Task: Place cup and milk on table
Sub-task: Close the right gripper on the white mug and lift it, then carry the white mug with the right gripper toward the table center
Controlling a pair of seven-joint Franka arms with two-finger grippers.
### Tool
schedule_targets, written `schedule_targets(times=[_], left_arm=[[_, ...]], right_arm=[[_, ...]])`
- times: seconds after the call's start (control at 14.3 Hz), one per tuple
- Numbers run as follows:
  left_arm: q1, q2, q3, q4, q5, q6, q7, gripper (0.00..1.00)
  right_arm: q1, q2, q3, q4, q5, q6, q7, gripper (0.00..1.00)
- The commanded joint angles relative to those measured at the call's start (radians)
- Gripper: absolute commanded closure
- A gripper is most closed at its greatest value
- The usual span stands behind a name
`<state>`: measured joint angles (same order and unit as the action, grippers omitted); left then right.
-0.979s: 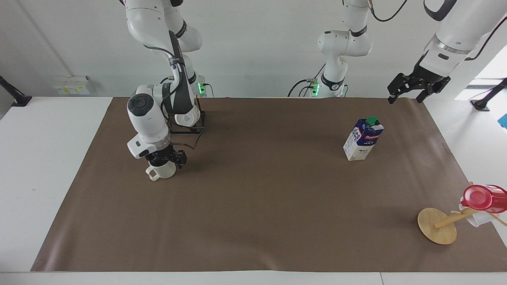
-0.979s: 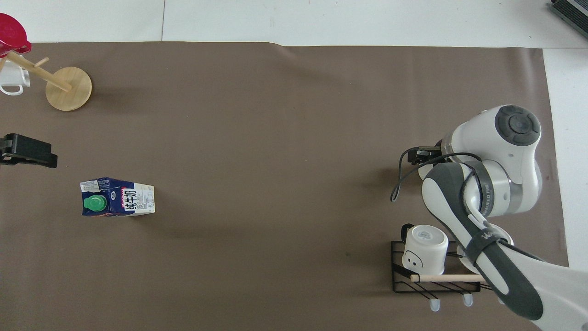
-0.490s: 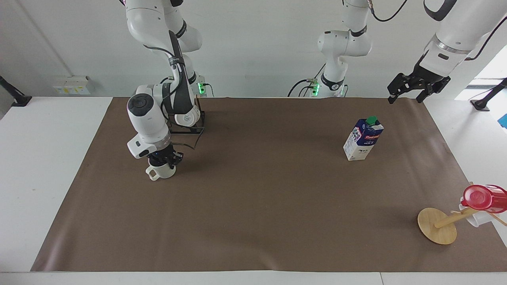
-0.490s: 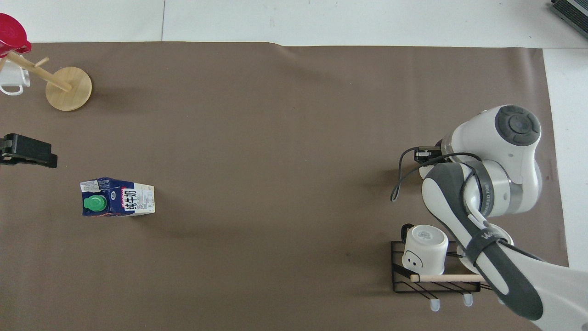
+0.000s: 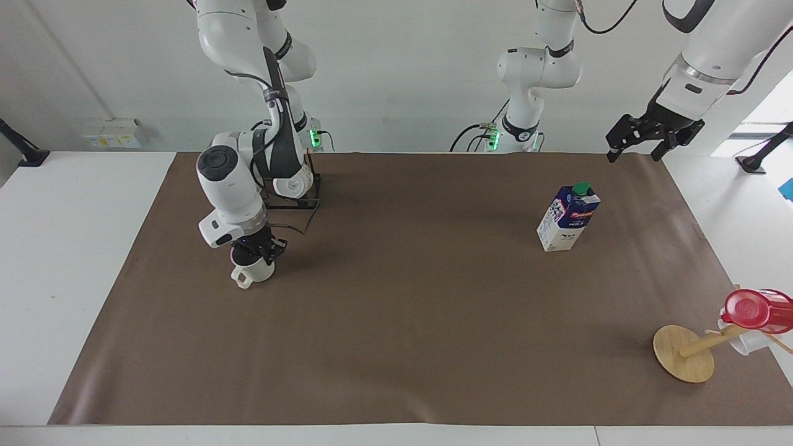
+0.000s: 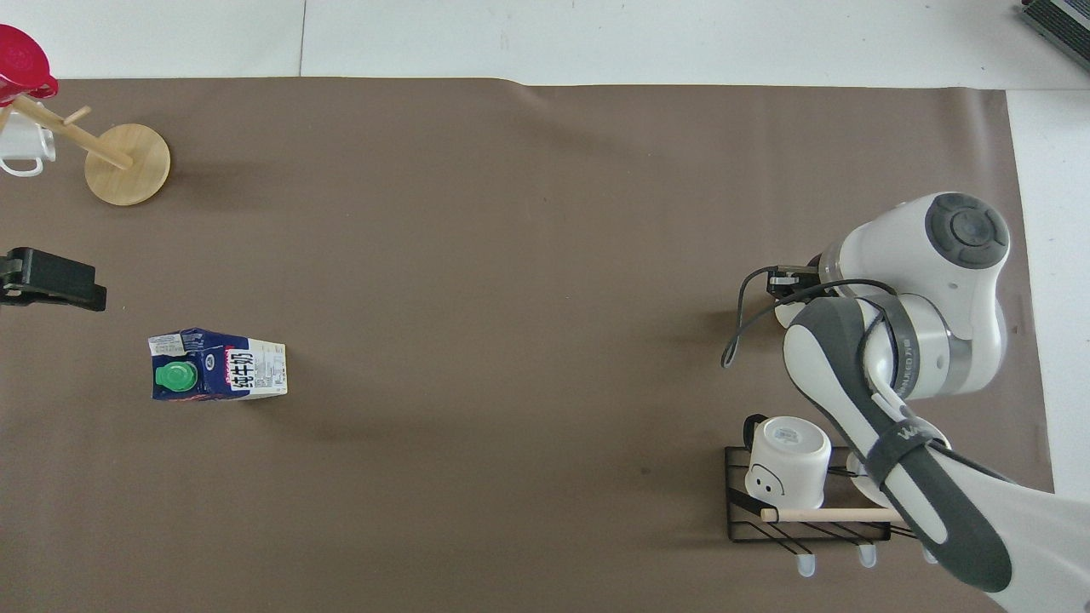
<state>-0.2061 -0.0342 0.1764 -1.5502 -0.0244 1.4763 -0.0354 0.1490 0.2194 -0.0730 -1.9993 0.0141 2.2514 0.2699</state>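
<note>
Moved: the cup (image 5: pixel 253 271) now stands slightly turned on the mat under the right gripper (image 5: pixel 255 251), its handle swung toward the camera in the facing view; a second ago the jaws stood wider around it.
Right gripper: clenched on the cup's rim, over the mat (image 5: pixel 396 347) toward the right arm's end, close to the mat's side edge.
Rack: one black wire rack (image 6: pixel 805 511) near the robots' edge, holding a white mug (image 6: pixel 788 460) upside down, with a second one mostly hidden by the arm.
Milk: one carton (image 5: pixel 569 217), upright on the mat toward the left arm's end, green cap on top, well apart from the cup.
Left gripper: released (image 5: pixel 650 133), waiting in the air over the mat's corner by the robots, above the carton's end.
Open room: a broad bare stretch of mat between cup and carton, reaching to the edge farthest from the robots.
Farthest: one wooden mug tree (image 5: pixel 684 353) at the mat's corner, carrying one red cup (image 5: pixel 756 310) and one white mug (image 6: pixel 21 149).
</note>
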Motion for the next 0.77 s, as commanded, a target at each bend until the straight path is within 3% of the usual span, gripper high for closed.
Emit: schedule_targets(times=[0.0, 0.35, 0.7], left_arm=[[-0.012, -0.012, 0.009, -0.002, 0.011, -0.011, -0.008, 0.00], [-0.012, -0.010, 0.009, -0.002, 0.011, -0.011, -0.008, 0.00], [-0.012, -0.010, 0.011, -0.002, 0.011, -0.011, -0.008, 0.00]], right_arm=[[0.027, -0.009, 0.009, 0.068, 0.023, -0.027, 0.109, 1.00], [0.147, -0.006, 0.009, 0.152, 0.006, -0.090, 0.352, 1.00], [0.285, -0.005, 0.009, 0.172, 0.012, -0.099, 0.587, 1.00]])
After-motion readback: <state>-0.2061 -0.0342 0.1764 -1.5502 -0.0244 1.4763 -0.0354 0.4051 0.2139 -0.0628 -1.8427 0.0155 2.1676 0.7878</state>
